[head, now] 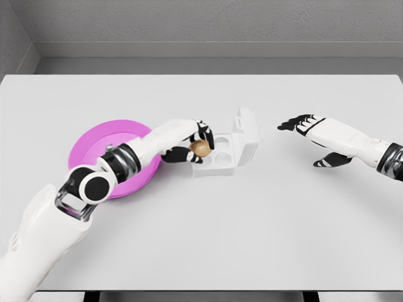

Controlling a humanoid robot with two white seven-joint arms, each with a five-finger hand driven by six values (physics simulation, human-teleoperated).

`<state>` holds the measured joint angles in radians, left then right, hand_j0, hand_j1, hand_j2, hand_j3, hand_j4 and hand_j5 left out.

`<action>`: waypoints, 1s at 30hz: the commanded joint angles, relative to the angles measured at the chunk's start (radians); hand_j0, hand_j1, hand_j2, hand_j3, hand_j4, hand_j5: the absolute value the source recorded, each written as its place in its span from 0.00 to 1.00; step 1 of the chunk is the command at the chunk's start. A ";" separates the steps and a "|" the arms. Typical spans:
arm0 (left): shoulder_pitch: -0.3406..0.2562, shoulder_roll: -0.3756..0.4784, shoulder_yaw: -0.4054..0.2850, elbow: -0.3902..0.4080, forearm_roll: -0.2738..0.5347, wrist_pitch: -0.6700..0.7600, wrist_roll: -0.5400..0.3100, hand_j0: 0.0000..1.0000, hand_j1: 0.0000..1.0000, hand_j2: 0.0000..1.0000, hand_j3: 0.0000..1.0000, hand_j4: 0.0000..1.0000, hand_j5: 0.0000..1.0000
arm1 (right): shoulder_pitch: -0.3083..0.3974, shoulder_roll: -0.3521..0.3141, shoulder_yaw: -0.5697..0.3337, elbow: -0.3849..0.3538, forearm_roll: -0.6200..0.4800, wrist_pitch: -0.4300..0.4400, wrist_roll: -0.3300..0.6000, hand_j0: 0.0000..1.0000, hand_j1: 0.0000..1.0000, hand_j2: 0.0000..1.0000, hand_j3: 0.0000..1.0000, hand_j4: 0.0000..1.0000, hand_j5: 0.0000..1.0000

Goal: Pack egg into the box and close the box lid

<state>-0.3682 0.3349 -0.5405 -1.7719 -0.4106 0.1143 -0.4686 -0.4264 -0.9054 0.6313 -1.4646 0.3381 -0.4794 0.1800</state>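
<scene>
L hand (192, 143) grips the brown egg (200, 148) at the near-left corner of the white box (223, 157), lid (247, 135) up; whether egg sits in a cup is hidden. L arm covers part of pink plate (94, 141). R hand (315, 135) spread wide, holding nothing, well apart to the right

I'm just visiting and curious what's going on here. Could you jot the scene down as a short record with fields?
table: white table
plate: pink plate, at left
box: white box, lid open and standing up
egg: brown egg, at the box's left edge
left hand: left hand gripping the egg
right hand: right hand open, holding nothing, right of the box
lid closed: not yet
</scene>
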 commanded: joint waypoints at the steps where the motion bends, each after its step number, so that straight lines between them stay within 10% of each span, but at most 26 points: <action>1: 0.000 -0.013 -0.007 0.005 -0.010 -0.001 0.001 0.37 0.37 0.37 0.37 0.37 0.37 | 0.000 -0.001 -0.001 0.000 -0.005 0.001 0.000 1.00 1.00 1.00 1.00 1.00 1.00; 13: -0.020 -0.050 -0.015 0.068 -0.030 -0.024 0.001 0.39 0.39 0.39 0.39 0.39 0.39 | 0.000 -0.004 -0.001 0.001 -0.005 0.001 0.000 1.00 1.00 1.00 1.00 1.00 1.00; 30: -0.018 -0.048 -0.015 0.072 -0.036 -0.024 0.001 0.72 0.72 0.72 0.72 0.72 0.72 | 0.000 -0.010 -0.002 0.001 -0.005 0.001 0.000 1.00 1.00 1.00 1.00 1.00 1.00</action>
<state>-0.3866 0.2866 -0.5555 -1.6998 -0.4487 0.0912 -0.4683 -0.4264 -0.9141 0.6302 -1.4631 0.3381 -0.4794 0.1800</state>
